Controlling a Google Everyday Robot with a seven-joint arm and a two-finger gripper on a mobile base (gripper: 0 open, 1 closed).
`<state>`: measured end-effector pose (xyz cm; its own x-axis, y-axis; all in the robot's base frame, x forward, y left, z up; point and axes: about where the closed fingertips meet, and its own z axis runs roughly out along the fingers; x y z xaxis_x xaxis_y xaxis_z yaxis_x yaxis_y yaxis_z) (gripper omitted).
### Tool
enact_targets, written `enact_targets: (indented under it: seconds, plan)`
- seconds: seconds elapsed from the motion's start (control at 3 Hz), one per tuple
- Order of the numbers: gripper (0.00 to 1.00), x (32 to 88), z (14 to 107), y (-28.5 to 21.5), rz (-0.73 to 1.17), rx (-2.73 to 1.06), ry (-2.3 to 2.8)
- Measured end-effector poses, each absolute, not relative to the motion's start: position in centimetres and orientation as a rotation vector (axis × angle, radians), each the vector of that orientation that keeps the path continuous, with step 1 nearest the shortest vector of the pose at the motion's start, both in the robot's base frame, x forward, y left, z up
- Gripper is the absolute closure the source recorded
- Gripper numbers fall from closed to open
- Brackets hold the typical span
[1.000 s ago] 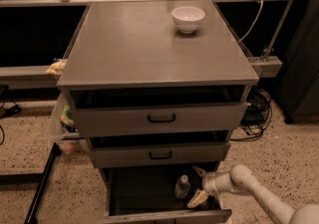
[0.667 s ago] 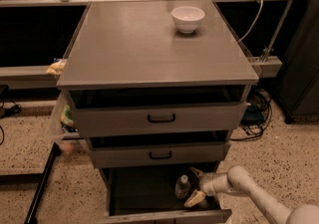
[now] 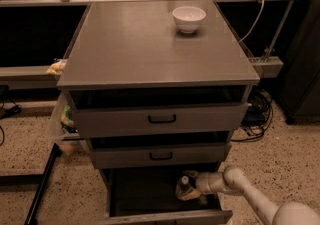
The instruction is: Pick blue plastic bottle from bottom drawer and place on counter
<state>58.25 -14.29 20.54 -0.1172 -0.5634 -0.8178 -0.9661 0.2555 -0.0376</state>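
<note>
Below the table (image 3: pixel 150 49), where a white bowl (image 3: pixel 189 18) is set near the far right corner, the blue plastic bottle (image 3: pixel 183 187) is kept upright in the open bottom drawer (image 3: pixel 145 192), approached sideways beneath the overhanging drawers by the claw (image 3: pixel 189 188), whose grip cannot be told.

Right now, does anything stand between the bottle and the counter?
Yes. The claw is at the bottle in the bottom drawer, and the open middle drawer and top drawer hang just above them. On the counter, a bowl stands near the far edge.
</note>
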Motion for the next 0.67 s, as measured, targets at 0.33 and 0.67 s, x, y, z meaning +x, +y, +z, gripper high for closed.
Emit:
enact_targets:
  seconds: [0.33, 0.67]
  plan:
    - [0.54, 58.38, 20.53, -14.40, 0.682, -1.401, 1.786]
    - [0.77, 58.04, 20.79, -14.22, 0.689, -1.400, 1.785]
